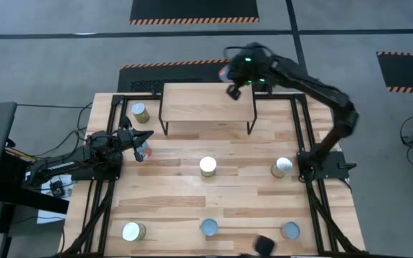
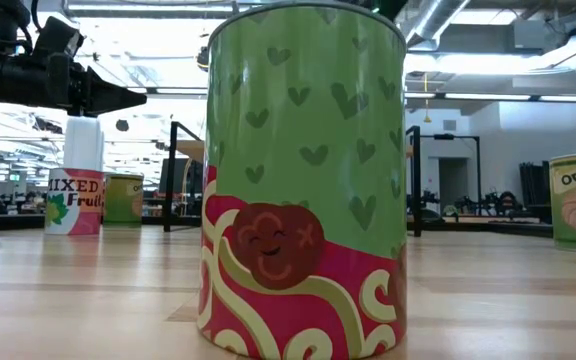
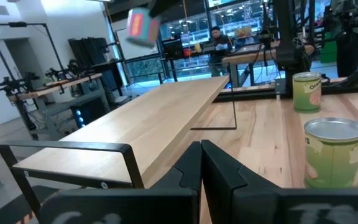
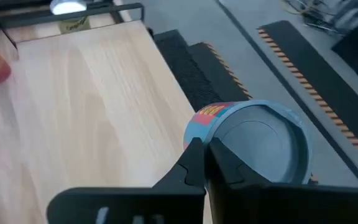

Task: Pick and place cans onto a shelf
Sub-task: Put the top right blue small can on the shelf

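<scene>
The shelf [image 1: 206, 104], a light wood plank on thin black legs, stands at the table's far middle. My right gripper [image 1: 233, 86] hangs above the shelf's far right end, shut on a can [image 4: 253, 143] with a grey top and a blue and red label. The same can [image 3: 140, 26] shows high in the left wrist view. My left gripper [image 3: 201, 163] is shut and level at the table's left edge. It is beside a red and white can [image 1: 143, 150] and touches nothing. Several more cans stand upright on the tabletop, among them one [image 1: 208, 166] at the middle. My right gripper holds the can at the rim of its round top [image 4: 213, 134], its two fingers close together there. They come slanting down from the table's right side. The can is lifted clear, tilted, above the shelf plank [image 4: 86, 112].
Cans stand at the far left [image 1: 140, 111], at the right [image 1: 282, 168] and along the near edge [image 1: 133, 231] [image 1: 209, 228] [image 1: 290, 230]. A dark object [image 1: 264, 244] sits at the near edge. Black frame rails [image 1: 303, 129] run along both sides of the table.
</scene>
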{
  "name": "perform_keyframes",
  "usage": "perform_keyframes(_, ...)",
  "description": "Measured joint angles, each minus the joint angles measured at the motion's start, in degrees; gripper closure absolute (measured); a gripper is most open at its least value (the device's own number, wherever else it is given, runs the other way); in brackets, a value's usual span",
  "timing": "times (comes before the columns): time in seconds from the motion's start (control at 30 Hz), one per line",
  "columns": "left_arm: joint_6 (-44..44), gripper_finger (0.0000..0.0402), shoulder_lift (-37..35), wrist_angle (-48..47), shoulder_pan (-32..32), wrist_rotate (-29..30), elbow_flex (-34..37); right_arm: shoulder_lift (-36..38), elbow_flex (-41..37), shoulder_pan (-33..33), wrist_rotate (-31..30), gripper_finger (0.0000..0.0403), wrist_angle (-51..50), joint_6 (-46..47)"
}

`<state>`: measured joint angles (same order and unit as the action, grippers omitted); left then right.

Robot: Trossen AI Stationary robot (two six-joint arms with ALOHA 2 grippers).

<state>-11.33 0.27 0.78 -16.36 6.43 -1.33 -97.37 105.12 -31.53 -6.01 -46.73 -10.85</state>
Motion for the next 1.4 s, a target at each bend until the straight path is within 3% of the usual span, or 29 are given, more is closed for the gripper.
perform_keyframes(0.27,2.0,0.0401,0.0,-0.3,0.0,-0.2,0.0,-17.3,16.9,-0.9,1.7,0.0392,-13.6,-3.4)
perform_keyframes(0.53,2.9,0.0401,0.0,-0.4,0.0,-0.2,0.0,-25.9,27.9,-1.6,2.3,0.0392,-25.4,-3.3)
perform_keyframes(1.07,3.1,0.0401,0.0,-0.4,0.0,-0.2,0.0,-26.7,28.7,-1.7,4.5,0.0385,-26.2,-1.6)
perform_keyframes(1.4,3.5,0.0401,0.0,-0.4,0.0,-0.2,0.0,-26.8,28.7,-1.4,4.5,0.031,-26.1,-1.7)
